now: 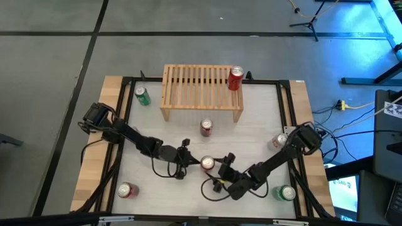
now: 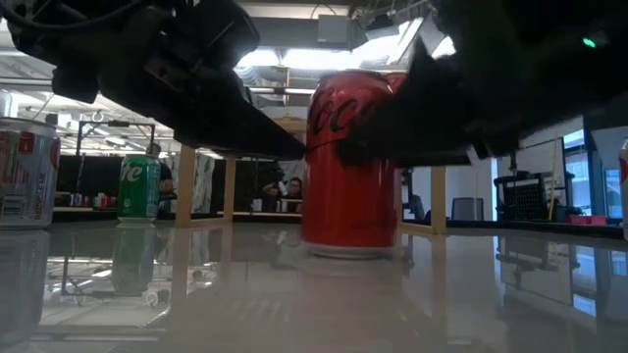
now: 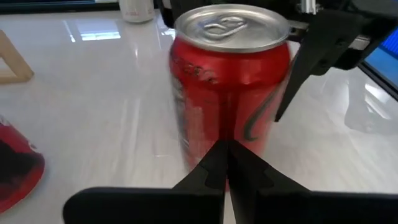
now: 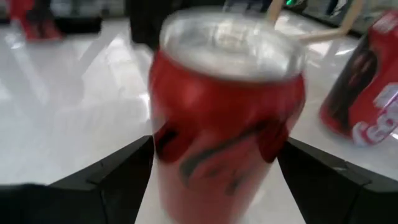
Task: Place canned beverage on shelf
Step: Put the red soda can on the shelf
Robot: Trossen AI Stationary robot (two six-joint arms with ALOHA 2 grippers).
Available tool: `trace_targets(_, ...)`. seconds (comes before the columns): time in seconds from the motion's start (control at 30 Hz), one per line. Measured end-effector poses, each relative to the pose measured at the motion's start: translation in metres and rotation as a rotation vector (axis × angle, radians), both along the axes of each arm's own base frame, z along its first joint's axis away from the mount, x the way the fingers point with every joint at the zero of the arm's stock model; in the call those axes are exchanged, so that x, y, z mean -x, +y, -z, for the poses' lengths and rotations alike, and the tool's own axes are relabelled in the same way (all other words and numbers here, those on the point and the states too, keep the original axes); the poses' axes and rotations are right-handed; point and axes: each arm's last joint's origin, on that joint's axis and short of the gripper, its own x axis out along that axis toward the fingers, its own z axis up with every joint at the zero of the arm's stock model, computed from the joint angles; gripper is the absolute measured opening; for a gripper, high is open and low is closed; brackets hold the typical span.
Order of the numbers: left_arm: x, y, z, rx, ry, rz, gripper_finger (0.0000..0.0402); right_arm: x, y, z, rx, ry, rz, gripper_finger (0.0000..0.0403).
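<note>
A red can [image 1: 207, 164] stands upright on the white table [image 1: 264, 119], near its middle and between the two grippers. The right gripper [image 1: 224, 165] has its fingers spread wide on either side of this can, one finger [image 4: 106, 177] showing at each flank in the right wrist view; whether they press on the can or only bracket it cannot be told. The left gripper [image 1: 184, 158] sits just beside the can on the other side, its fingers [image 3: 225, 168] closed together with their tips pointed at the can's wall. The shelf [image 1: 202, 91] stands well apart at the back of the table, with another red can [image 1: 236, 79] upright on its slats at the right end (the only one up there). A further red can [image 1: 206, 127] stands on the table in front of the shelf, a green can [image 1: 142, 95] beside the shelf's left leg, and other cans sit near the table's corners.
</note>
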Motion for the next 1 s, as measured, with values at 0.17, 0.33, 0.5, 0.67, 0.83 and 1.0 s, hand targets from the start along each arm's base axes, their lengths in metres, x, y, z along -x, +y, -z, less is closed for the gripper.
trace_targets(0.17,-0.001,-0.001,-0.002,0.013,-0.021,0.013,0.0003,-0.006,-0.005,-0.002,0.011,-0.016,0.006,0.0335)
trace_targets(0.33,-0.001,-0.001,-0.002,0.017,-0.024,0.019,0.0003,-0.010,-0.012,-0.003,0.040,0.000,0.008,0.0335)
trace_targets(0.5,-0.001,-0.002,-0.004,0.023,-0.037,0.032,0.0003,-0.015,-0.020,-0.003,0.043,0.006,0.025,0.0335)
trace_targets(0.67,-0.001,-0.002,-0.003,0.021,-0.031,0.031,0.0003,-0.021,-0.030,-0.002,0.032,0.029,0.016,0.0333)
trace_targets(0.83,0.000,-0.001,-0.001,0.013,-0.009,0.031,0.0003,-0.024,-0.035,-0.002,0.036,0.035,0.022,0.0295)
trace_targets(1.0,0.001,-0.001,0.002,0.002,0.018,0.028,0.0003,-0.023,-0.036,-0.002,0.051,0.047,0.028,0.0279)
